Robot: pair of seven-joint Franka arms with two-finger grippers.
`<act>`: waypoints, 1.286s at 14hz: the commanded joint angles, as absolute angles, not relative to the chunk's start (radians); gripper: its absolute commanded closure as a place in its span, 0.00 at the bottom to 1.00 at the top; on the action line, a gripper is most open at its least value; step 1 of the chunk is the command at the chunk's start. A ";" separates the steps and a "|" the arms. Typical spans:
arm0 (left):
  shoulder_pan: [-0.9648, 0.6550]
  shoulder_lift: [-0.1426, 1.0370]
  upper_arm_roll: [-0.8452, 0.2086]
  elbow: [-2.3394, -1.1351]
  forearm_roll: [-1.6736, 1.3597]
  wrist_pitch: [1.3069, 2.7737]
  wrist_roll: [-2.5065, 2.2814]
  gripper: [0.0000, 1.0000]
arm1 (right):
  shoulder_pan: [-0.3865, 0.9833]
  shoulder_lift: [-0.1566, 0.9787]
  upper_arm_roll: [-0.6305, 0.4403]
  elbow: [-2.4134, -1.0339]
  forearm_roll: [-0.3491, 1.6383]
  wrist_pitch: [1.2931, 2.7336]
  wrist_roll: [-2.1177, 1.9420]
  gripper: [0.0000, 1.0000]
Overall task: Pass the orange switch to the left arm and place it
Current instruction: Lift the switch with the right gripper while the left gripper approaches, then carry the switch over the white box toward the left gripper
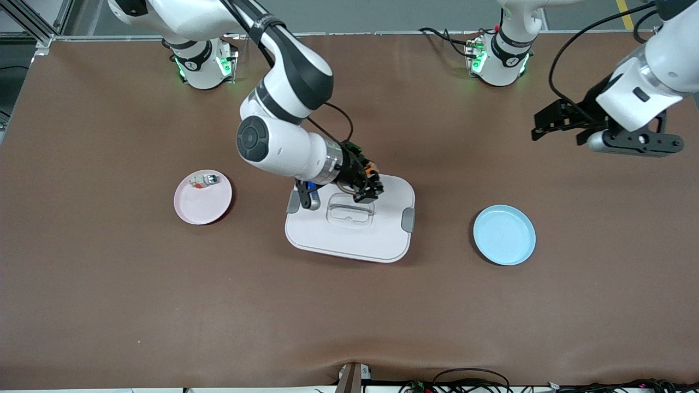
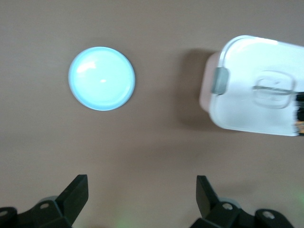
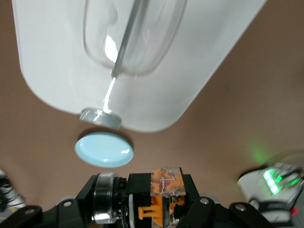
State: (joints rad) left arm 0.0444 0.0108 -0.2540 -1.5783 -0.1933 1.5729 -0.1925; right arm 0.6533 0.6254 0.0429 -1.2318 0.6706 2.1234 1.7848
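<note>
The orange switch (image 1: 371, 170), a tiny black push-button part with orange bands, sits clenched in the right claw (image 1: 370, 183) over the large white rounded-rectangular plastic box (image 1: 349, 232), above the box edge toward the robots' bases. In the right wrist view the switch (image 3: 166, 192) shows between the black fingers (image 3: 137, 190), with the box lid (image 3: 61, 61) and its clear recessed handle (image 3: 133, 38) spread beneath.

The box stands near the middle of the brown counter (image 1: 109, 305), directly between the two plates, its grey side latches (image 1: 408, 219) facing the counter's two ends.

A round pink plastic plate (image 1: 202, 197) lies toward the right arm's end of the counter; on it rests a small white switch with an orange-red bit (image 1: 205, 180), near the plate rim toward the bases.

A round light-blue plastic plate (image 1: 504, 234) lies toward the left arm's end, well apart from the box and slightly nearer the front camera than the pink plate. The left wrist view shows it (image 2: 101, 78) beside the box (image 2: 247, 95), bare counter between them.

The left claw (image 1: 546, 125) hangs over bare counter toward the left arm's end, closer to the edge with the bases, its fingers (image 2: 76, 194) spread wide and grasping nothing.

Black cables (image 1: 469, 376) run along the counter edge nearest the front camera.
</note>
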 commanded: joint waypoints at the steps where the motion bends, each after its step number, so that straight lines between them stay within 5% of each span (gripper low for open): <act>1: 0.051 0.014 -0.288 -1.627 -0.277 1.658 -0.236 0.00 | 0.696 0.698 0.035 -1.099 0.736 2.207 1.931 1.00; 10: 0.020 0.083 -0.291 -1.672 -0.548 1.916 -0.239 0.00 | 0.753 0.752 0.071 -1.008 0.762 2.355 2.126 1.00; 18: -0.058 0.121 -0.296 -1.686 -0.534 1.944 -0.224 0.24 | 0.773 0.752 0.074 -0.983 0.762 2.394 2.158 1.00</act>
